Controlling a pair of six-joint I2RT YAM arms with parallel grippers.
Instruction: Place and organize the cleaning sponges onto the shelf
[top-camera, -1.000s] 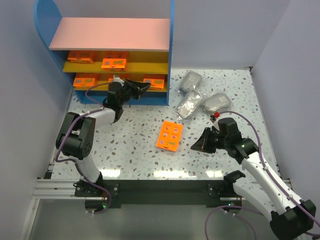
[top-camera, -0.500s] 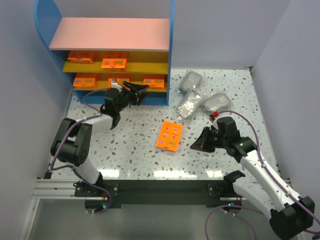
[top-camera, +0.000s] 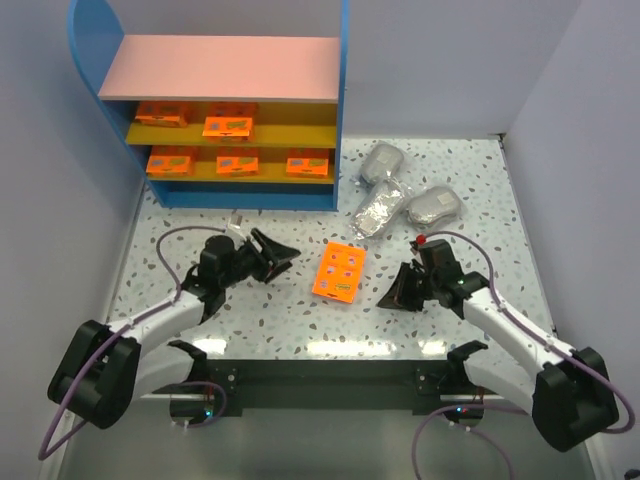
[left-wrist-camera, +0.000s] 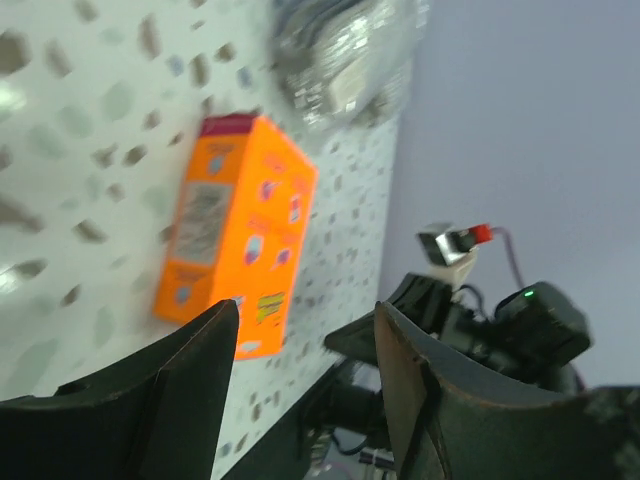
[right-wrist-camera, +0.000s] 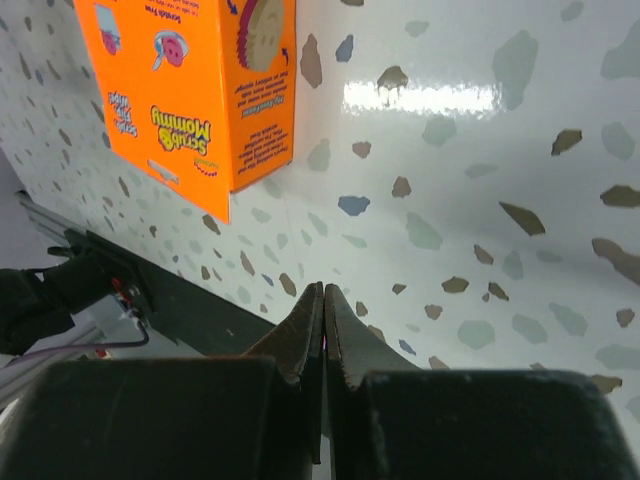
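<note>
One orange sponge pack (top-camera: 339, 272) lies flat on the table's middle; it also shows in the left wrist view (left-wrist-camera: 235, 235) and the right wrist view (right-wrist-camera: 200, 85). Several more orange packs (top-camera: 238, 163) sit on the two yellow shelves of the blue-framed shelf (top-camera: 220, 65). Three grey bagged bundles (top-camera: 381, 210) lie right of the shelf. My left gripper (top-camera: 285, 258) is open and empty, left of the loose pack, its jaws pointing at it. My right gripper (top-camera: 390, 296) is shut and empty, low over the table to the pack's right.
The shelf stands at the back left against the wall. Grey walls close in the table on the left, back and right. The black rail (top-camera: 330, 372) runs along the near edge. The right arm (left-wrist-camera: 500, 330) shows in the left wrist view.
My left gripper has pulled back from the lower shelf toward the near middle, now beside the loose orange pack. My right gripper has moved lower.
</note>
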